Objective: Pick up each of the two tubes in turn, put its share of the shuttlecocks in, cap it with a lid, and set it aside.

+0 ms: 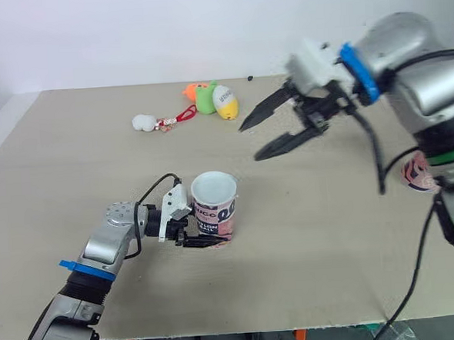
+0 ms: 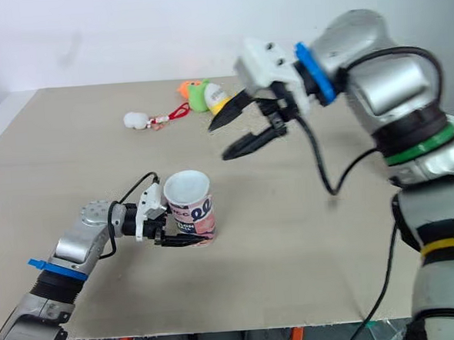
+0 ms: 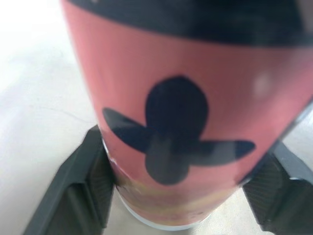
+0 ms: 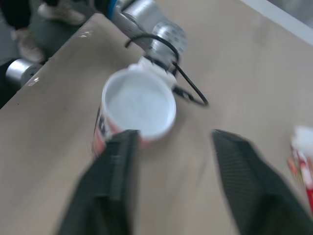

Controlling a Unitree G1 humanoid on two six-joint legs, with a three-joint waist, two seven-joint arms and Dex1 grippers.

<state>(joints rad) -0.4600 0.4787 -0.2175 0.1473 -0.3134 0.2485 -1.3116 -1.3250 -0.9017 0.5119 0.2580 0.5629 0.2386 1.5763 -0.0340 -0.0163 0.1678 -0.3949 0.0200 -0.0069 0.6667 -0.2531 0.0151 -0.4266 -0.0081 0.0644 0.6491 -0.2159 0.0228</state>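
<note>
On your left, the left gripper (image 1: 206,239) was clamped on the tube (image 1: 214,201), its two black fingers (image 3: 80,191) pressed against opposite sides of the tube near the base. The tube stood upright on the tan table (image 1: 72,164), roughly mid-table and a little toward the near edge. Its wall was pink with black lettering and a black flower-like mark, and its top showed white; you could not tell whether that was a lid or the inside.

Farther back, toward the far edge, a small white item (image 1: 143,123) lay with a red cord (image 1: 181,115) running from it to a cluster of orange, green and yellow pieces (image 1: 211,99), all well apart from the tube.

To the right of those, your right gripper (image 1: 250,143) hung in the air over the table with its fingers spread wide and holding nothing, beyond the tube and not touching it.

At the far right, a pink patterned object (image 1: 417,172) sat on the table, mostly hidden behind the right arm
</note>
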